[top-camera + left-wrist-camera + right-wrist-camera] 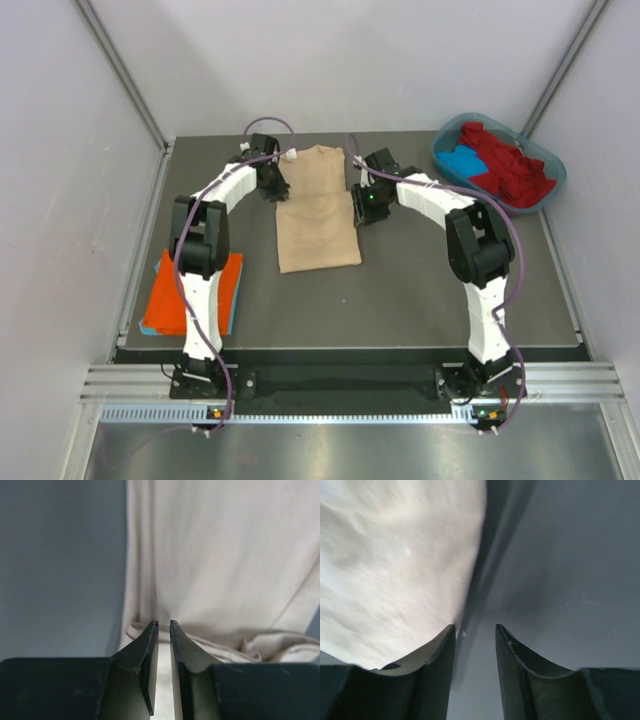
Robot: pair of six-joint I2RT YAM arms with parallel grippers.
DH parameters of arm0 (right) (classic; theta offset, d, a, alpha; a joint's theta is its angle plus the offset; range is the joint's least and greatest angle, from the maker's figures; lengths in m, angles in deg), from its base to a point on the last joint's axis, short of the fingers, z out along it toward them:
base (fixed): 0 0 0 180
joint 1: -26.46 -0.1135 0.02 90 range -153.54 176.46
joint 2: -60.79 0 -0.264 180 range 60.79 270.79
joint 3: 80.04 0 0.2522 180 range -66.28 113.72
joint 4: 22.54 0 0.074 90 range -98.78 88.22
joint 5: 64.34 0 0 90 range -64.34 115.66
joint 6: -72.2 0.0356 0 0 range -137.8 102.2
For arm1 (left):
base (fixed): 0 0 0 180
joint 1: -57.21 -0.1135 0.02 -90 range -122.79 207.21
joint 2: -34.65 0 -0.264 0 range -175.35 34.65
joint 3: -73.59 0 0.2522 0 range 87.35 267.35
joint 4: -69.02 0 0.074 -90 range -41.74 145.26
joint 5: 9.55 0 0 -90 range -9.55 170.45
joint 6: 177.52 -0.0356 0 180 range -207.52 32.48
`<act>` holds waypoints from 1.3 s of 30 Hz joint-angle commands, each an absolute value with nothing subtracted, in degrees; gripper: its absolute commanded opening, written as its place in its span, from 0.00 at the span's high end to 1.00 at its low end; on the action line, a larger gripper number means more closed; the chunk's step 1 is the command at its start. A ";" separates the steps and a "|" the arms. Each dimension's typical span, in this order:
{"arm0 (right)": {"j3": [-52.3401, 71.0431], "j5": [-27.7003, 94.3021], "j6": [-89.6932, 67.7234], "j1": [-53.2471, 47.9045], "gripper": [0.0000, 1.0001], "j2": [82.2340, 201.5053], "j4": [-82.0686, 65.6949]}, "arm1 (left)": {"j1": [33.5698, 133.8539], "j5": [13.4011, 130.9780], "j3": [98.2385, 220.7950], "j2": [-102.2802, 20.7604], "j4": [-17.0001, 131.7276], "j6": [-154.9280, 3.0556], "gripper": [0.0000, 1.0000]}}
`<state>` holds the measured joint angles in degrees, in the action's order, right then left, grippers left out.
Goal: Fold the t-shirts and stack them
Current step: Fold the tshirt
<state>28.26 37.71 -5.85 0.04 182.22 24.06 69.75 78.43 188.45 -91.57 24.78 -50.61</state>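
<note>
Quick snapshot from my remote session. At the near-left corner of the dark grey table [420,290] sat a folded orange cotton t-shirt [185,295] on top of a folded blue t-shirt [234,305], so that's the stack.

Next over, the left gripper [272,183] was down at the left edge of the beige-tan cotton t-shirt [318,230]. On the wrist cam its fingers [150,650] were almost pressed together, with just a slit between them and pale cloth showing in it. I read that as a pinch on the shirt's edge, though I couldn't be 100% sure.

The beige shirt lay flat mid-table, collar toward the far edge, with its long axis running far to near. It looked partly folded already, narrower at the far end.

The right gripper [362,205] was at the shirt's right edge. Its fingers [445,650] were spread and holding nothing, with the cloth just to their left and bare table in the gap.

So the shirt sat between the two grippers, both about equally close and both at its far half. My guess was the next fold goes along that long axis.

At the far-right corner, a teal oval plastic tub [556,186] held crumpled red t-shirts [505,160] and a bright blue one [462,162].
</note>
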 commanded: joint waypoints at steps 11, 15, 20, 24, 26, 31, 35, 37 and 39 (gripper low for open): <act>11.87 52.53 -8.40 2.46 0.50 169.69 16.54 | 68.37 78.89 177.29 -72.53 20.01 -56.05 0.67; 8.69 55.89 -8.75 2.46 0.48 168.89 14.33 | 68.64 73.53 161.14 -64.60 22.38 -56.14 0.65; 4.83 57.73 -9.01 2.37 0.47 168.19 12.67 | 68.90 66.83 148.19 -56.96 26.95 -54.83 0.65; 2.45 58.53 -8.83 2.02 0.46 168.19 10.56 | 68.99 63.41 139.83 -53.60 31.52 -53.24 0.62; 1.05 59.32 -8.66 2.02 0.49 168.37 9.50 | 69.16 62.52 138.25 -53.25 33.11 -52.71 0.62; -1.06 61.25 -7.52 1.93 0.55 168.37 6.51 | 69.52 61.38 136.66 -54.38 35.22 -52.36 0.62; -1.42 61.52 -7.17 1.93 0.60 168.19 5.98 | 69.43 59.63 134.81 -54.04 38.03 -51.83 0.61; -1.51 61.61 -6.99 1.93 0.62 168.19 5.81 | 69.43 60.32 134.63 -54.47 38.47 -51.74 0.61; -1.51 61.61 -6.90 1.93 0.62 168.19 5.55 | 69.43 60.76 134.63 -55.09 38.47 -51.74 0.61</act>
